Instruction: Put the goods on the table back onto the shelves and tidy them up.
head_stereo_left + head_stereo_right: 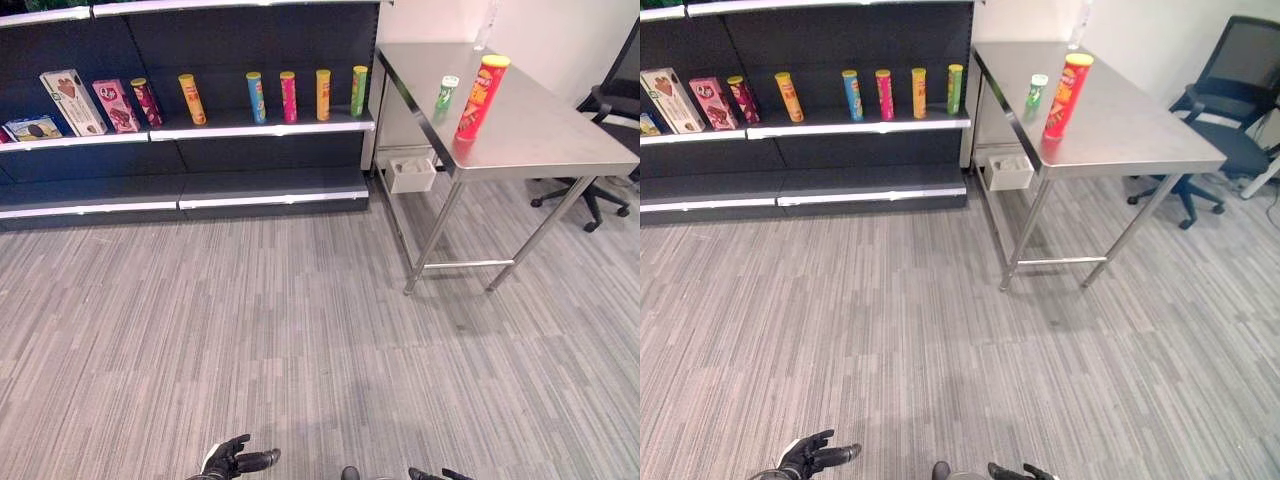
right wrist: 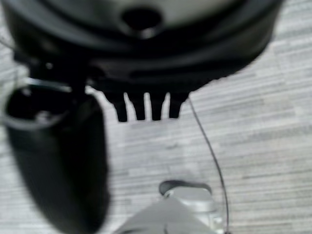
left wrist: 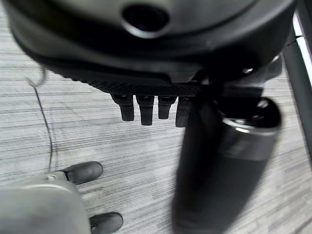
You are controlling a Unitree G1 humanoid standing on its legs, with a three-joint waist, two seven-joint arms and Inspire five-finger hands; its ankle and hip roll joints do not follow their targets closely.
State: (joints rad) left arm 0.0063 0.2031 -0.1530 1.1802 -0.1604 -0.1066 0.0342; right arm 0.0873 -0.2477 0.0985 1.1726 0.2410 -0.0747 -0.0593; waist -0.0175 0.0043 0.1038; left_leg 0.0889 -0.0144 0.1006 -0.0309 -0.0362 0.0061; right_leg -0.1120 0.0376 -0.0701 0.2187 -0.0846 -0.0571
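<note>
Waiting on the worktop (image 1: pixel 560 140) at far right, the tall red can (image 1: pixel 481 97) and small green can (image 1: pixel 446 94) remain unshelved. Left hand (image 1: pixel 236 460) and right hand (image 1: pixel 432 475) hang low, fingers relaxed, grasping nothing; shelf (image 1: pixel 260 128) already carries cans.

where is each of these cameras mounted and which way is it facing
Left eye view: on the head, looking down and ahead at the floor, the shelves and the steel table with a red can and a small green can; left hand at the bottom edge.
Right eye view: beside it, same scene; right hand at the bottom edge.
Left wrist view: on the left wrist, looking along its relaxed fingers at the floor.
Right wrist view: likewise along the right hand's straight fingers.
Both eye views share the shelves, table and cans.
</note>
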